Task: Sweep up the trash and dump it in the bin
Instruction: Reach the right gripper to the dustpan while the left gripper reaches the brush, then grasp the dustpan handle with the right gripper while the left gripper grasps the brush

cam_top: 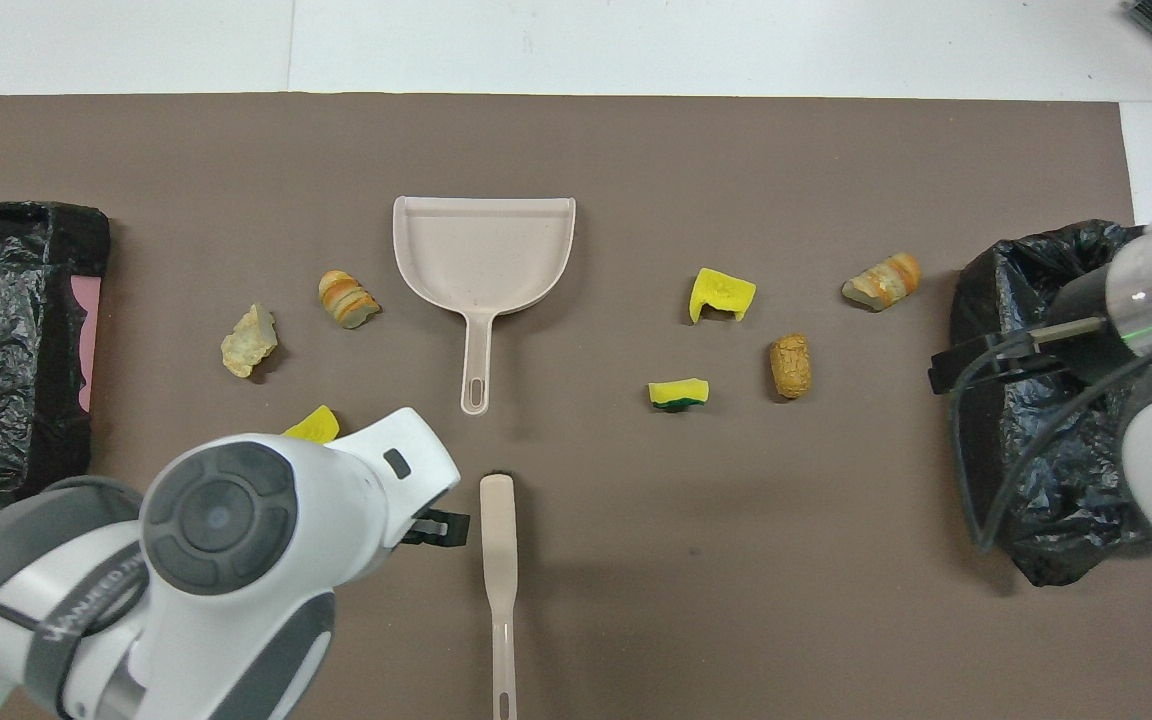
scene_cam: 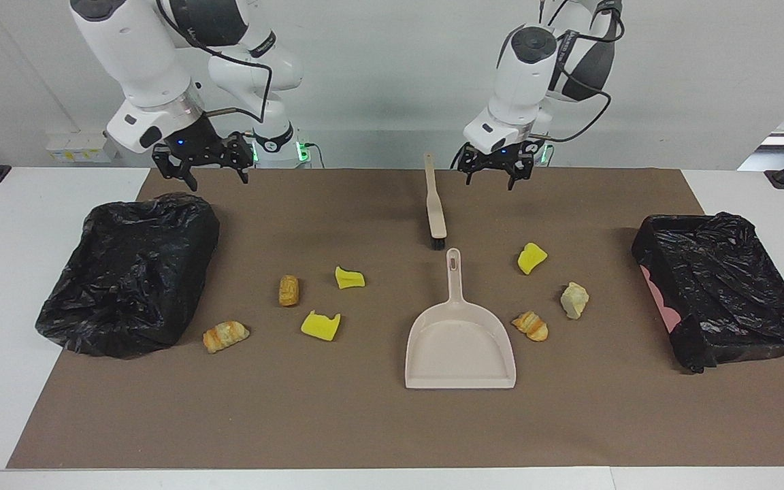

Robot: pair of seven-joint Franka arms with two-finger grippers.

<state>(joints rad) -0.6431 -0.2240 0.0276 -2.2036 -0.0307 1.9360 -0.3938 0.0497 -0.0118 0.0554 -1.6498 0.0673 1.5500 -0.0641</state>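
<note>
Seven scattered trash pieces flank the beige plastic dustpan [scene_cam: 460, 346]: four at its nine o'clock, three at three o'clock in the facing view. In the overhead view, the left arm's white housing half hides one yellow foam chunk [cam_top: 313, 425]. Left gripper [scene_cam: 496, 171] and right gripper [scene_cam: 214, 170] hover spread, empty.

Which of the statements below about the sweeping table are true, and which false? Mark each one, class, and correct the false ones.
1. The beige plastic dustpan lies empty on the brown mat. True.
2. The left gripper holds the beige long-handled brush. False: the brush lies on the mat, nearer to the robots than the dustpan, and the gripper hangs beside it holding nothing.
3. Seven small pieces of trash lie loose on the mat, among them a pale beige lump. True.
4. A yellow foam chunk sits inside the dustpan. False: it lies on the mat beside the dustpan's handle.
5. A bin lined with a black bag stands at each end of the table. True.
</note>
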